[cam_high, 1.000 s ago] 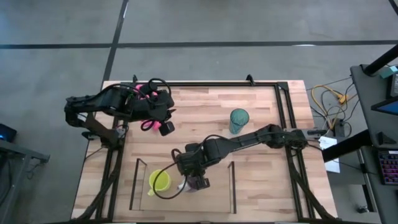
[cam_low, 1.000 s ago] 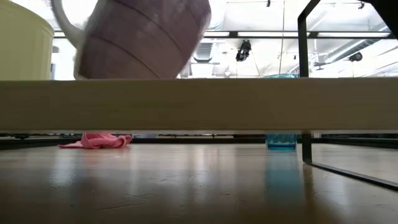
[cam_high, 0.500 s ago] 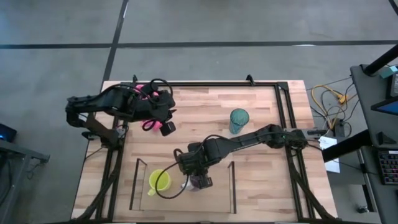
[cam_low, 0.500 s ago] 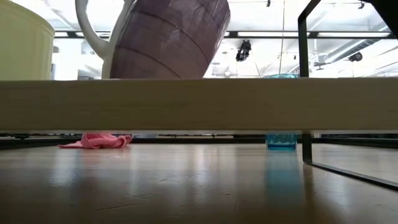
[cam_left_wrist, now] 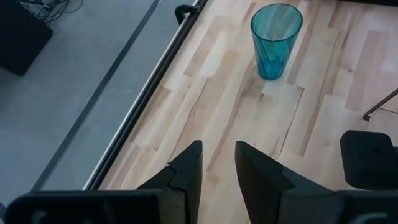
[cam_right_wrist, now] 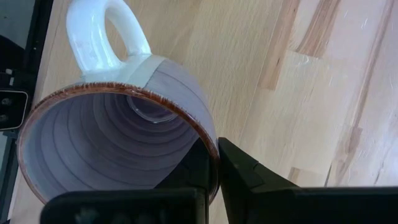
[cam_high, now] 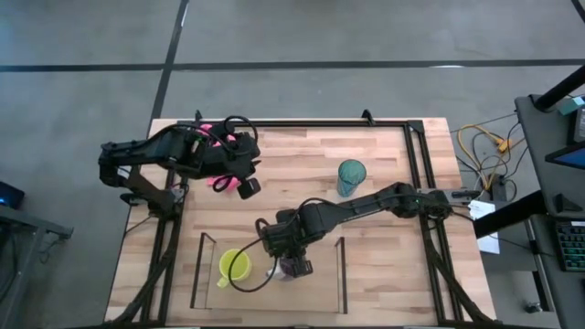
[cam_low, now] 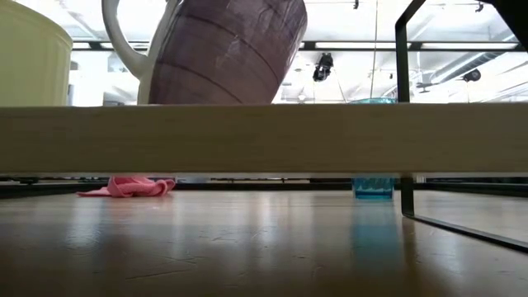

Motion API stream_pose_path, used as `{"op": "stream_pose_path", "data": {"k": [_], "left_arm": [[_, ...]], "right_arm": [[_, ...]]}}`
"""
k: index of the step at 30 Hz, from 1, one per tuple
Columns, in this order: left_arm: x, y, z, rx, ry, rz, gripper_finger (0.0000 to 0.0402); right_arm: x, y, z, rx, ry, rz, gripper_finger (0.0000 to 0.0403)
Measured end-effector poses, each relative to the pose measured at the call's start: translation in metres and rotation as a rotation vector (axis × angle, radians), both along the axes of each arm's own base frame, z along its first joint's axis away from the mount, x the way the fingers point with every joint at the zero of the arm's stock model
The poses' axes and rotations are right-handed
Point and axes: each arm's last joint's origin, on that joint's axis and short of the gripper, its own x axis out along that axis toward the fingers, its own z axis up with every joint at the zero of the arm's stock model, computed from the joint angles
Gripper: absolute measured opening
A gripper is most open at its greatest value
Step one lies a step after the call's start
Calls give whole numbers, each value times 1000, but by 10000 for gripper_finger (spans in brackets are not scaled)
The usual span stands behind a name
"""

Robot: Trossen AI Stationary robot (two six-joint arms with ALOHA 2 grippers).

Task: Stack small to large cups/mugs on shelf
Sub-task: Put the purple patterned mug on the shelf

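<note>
The purple mug, with a white handle, is tilted over the shelf's light wood base, beside the yellow mug. My right gripper is shut on it. In the high view the shelf's dark side panels flank both mugs. The teal tumbler stands on its base on the table, farther back and to the right. My left gripper hovers at the far left over the pink cloth, open with a narrow gap and touching nothing. My right gripper pinches the purple mug's wall at the rim, about a quarter of the way round from the handle, one finger inside and one outside. The fingers come from above. The mug is tilted; the shelf's front edge hides its bottom.
A black rail frame runs along the table's far and right sides. The pink cloth lies on the table at the far left. Bare shelf base lies between the purple mug and the right side panel. Cables lie off the table's right edge.
My right gripper has carried the purple mug a little toward the table's right, away from the yellow mug, and turned it so that its white handle shows in the low view. It has stayed shut on the mug, which has hardly moved in the last half second.
</note>
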Motion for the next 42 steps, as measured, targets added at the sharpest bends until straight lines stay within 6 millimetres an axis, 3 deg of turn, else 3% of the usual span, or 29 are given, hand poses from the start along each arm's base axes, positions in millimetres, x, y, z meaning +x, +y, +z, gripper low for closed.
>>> {"op": "stream_pose_path", "data": {"k": [6, 19, 42], "left_arm": [[0, 3, 0, 0, 0, 10, 82], [0, 6, 0, 0, -1, 23, 82], [0, 6, 0, 26, 21, -8, 82]], "right_arm": [[0, 0, 0, 7, 5, -24, 18], [2, 1, 1, 13, -15, -24, 87], [8, 7, 4, 22, -106, 39, 91]]}}
